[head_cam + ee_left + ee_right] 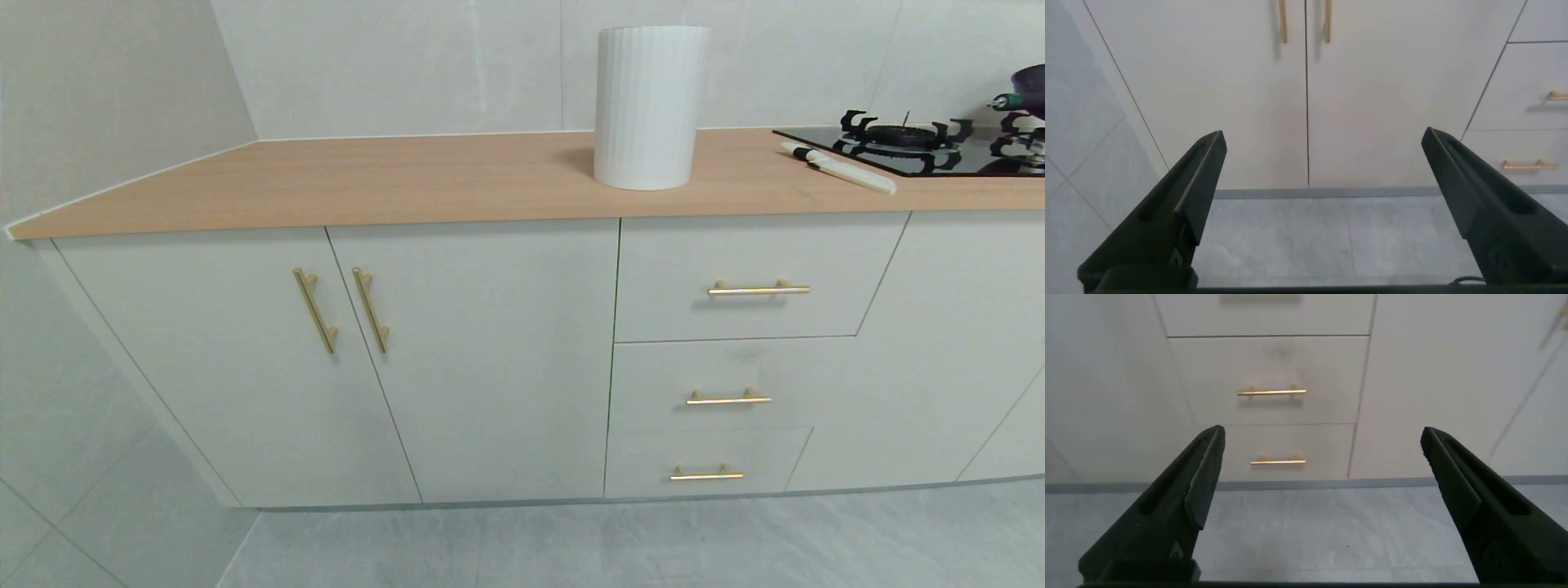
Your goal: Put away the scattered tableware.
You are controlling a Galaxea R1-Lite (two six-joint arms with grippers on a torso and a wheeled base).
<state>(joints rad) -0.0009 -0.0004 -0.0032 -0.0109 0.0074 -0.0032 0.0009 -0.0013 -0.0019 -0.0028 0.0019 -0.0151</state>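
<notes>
A tall white ribbed cylinder container stands on the wooden countertop. A white knife with a dark-banded handle lies on the counter to its right, beside the stove. My left gripper is open, low above the floor and facing the two cabinet doors. My right gripper is open too, low and facing the lower drawers. Neither holds anything.
A black gas hob with pan supports sits at the counter's right end, with a dark pan at the edge. Below are two doors with gold handles and three drawers. Grey tiled floor lies in front.
</notes>
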